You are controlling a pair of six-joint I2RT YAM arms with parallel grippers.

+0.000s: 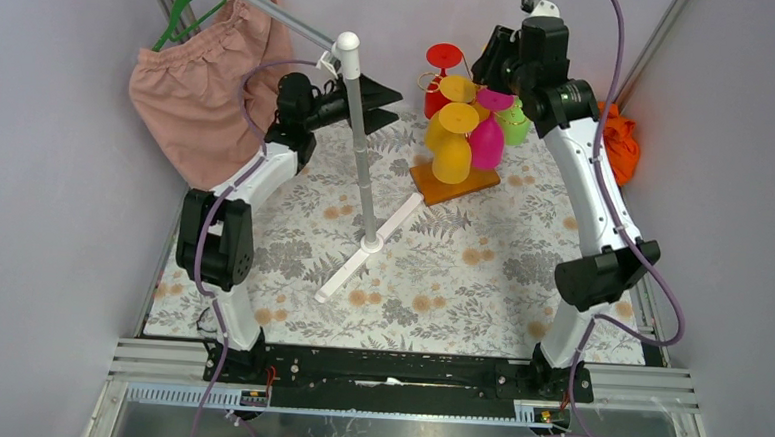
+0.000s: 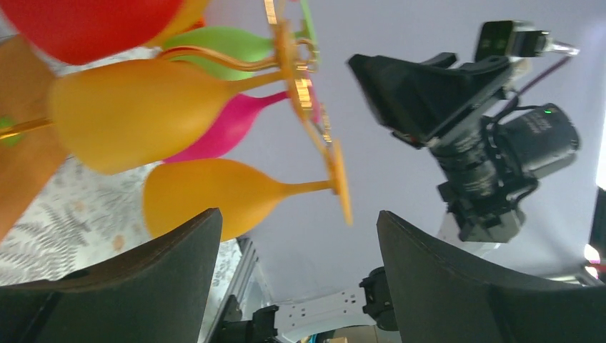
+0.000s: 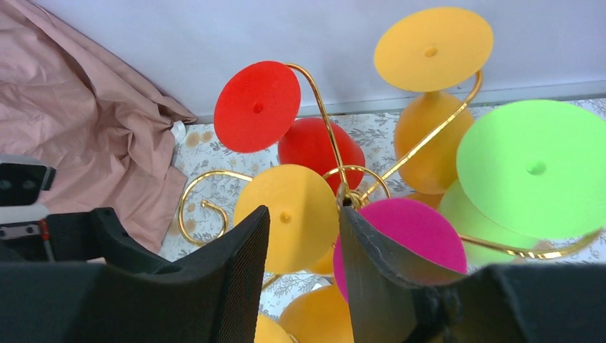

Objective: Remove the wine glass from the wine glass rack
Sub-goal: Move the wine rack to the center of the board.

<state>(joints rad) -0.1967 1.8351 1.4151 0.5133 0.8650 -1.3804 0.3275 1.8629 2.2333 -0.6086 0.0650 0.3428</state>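
The wine glass rack [image 1: 428,78], gold wire on an orange-brown wooden base [image 1: 455,186], stands at the back centre. Several plastic wine glasses hang on it upside down: red [image 1: 444,56], yellow [image 1: 452,157], magenta [image 1: 486,144], green [image 1: 514,125]. My right gripper [image 1: 486,69] hovers above the rack's right side. In the right wrist view its fingers [image 3: 236,271] stand apart over a yellow glass foot [image 3: 289,214] and a magenta foot [image 3: 414,232], holding nothing. My left gripper [image 1: 394,107] is open, left of the rack, with its fingers [image 2: 179,257] to the left of the glasses.
A white-and-grey pole stand [image 1: 359,147] with a white cross foot [image 1: 370,246] rises between my left arm and the rack. A pink garment [image 1: 206,79] hangs on a green hanger at the back left. Orange cloth [image 1: 620,141] lies at the right wall.
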